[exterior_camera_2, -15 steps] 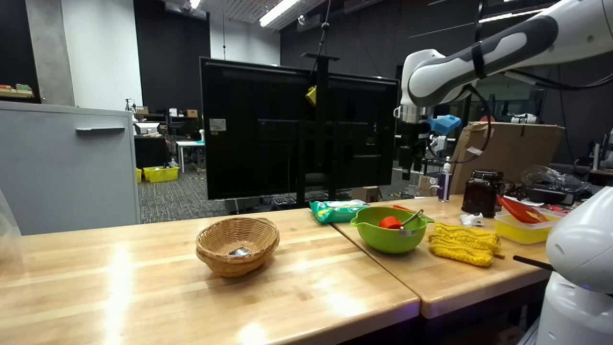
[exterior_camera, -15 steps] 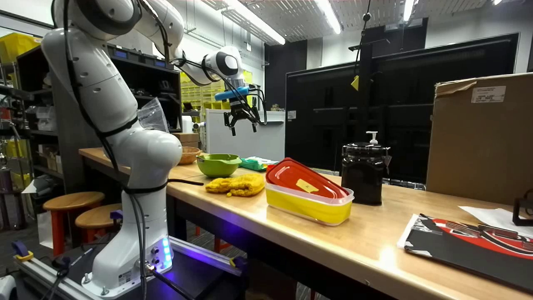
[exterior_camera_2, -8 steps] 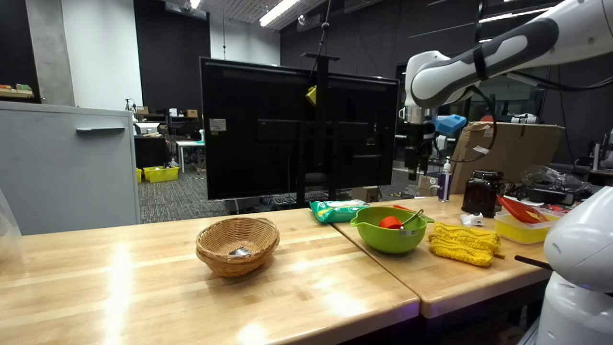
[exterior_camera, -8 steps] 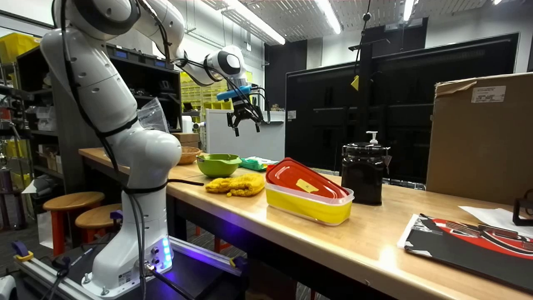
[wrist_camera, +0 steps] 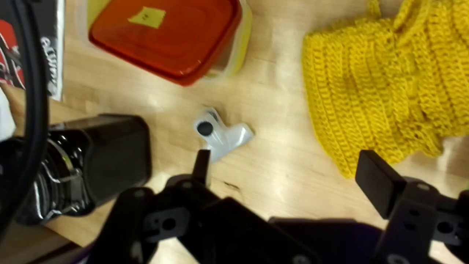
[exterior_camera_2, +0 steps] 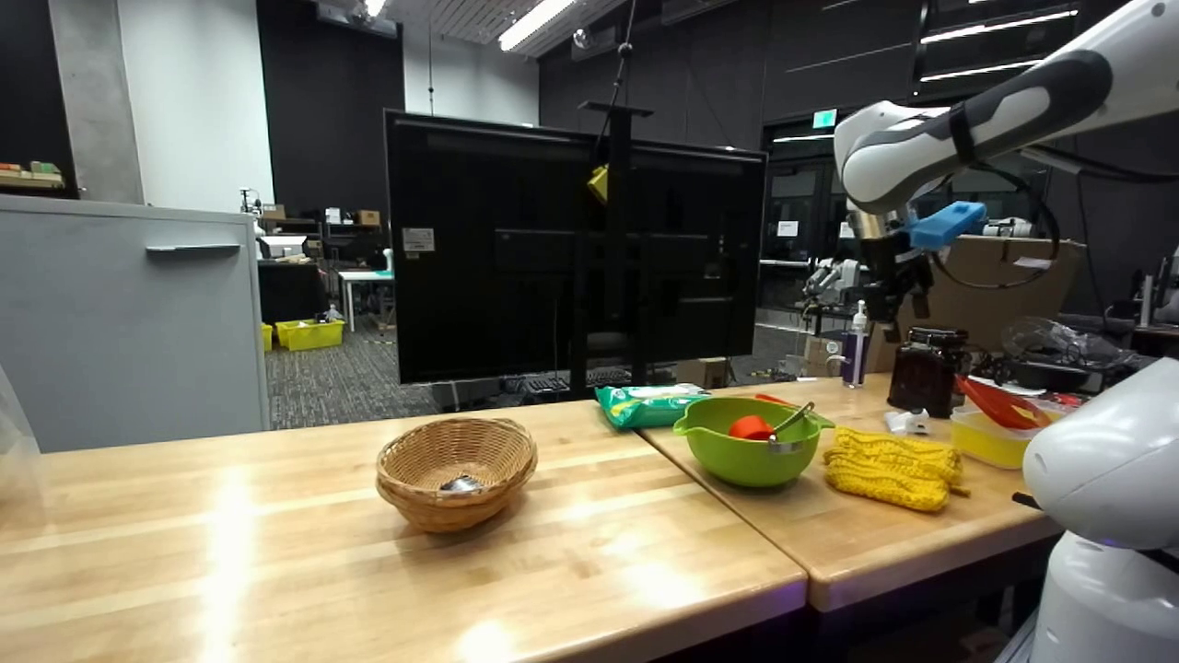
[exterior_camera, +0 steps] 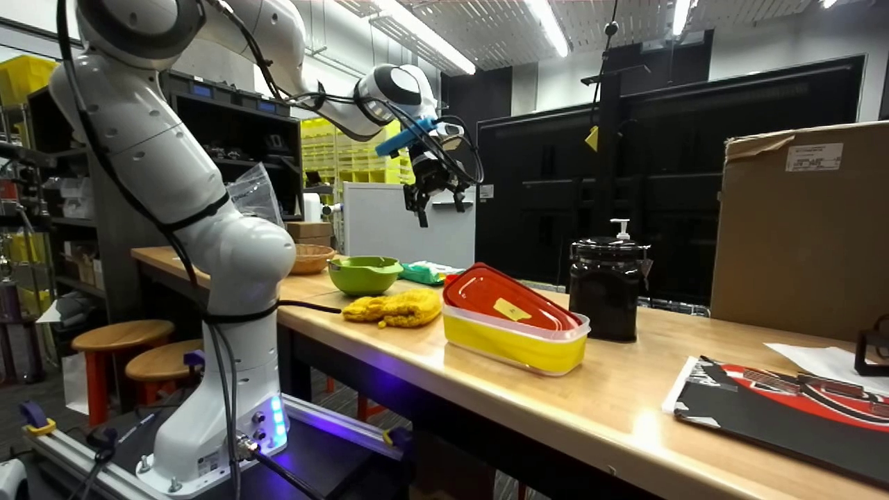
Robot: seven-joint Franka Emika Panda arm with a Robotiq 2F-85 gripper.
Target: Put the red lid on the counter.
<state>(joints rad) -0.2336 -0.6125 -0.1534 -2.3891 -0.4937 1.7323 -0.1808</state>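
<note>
The red lid (exterior_camera: 479, 295) rests tilted in the open yellow container (exterior_camera: 510, 345), one end raised above the rim. The lid also shows in an exterior view (exterior_camera_2: 999, 402) and at the top of the wrist view (wrist_camera: 176, 44). The container stands on the wooden counter (exterior_camera: 625, 378), which also shows in the wrist view (wrist_camera: 271, 113). My gripper (exterior_camera: 441, 212) is open and empty, high above the counter and apart from the lid. In the wrist view its fingers (wrist_camera: 285, 170) are wide apart, with bare wood, a grey-white fitting and yellow cloth below.
A yellow knitted cloth (exterior_camera: 396, 307) lies beside the container. A tall black jar (exterior_camera: 603, 295) stands behind it. A grey-white fitting (wrist_camera: 225, 136) lies between jar and cloth. A green bowl (exterior_camera_2: 751, 447), a wicker basket (exterior_camera_2: 456, 502), a cardboard box (exterior_camera: 799, 236) and a black-red folder (exterior_camera: 771, 410) are also there.
My gripper has moved along the counter toward the container and jar, to the right in both exterior views, and has tilted. The lid and container have not moved.
</note>
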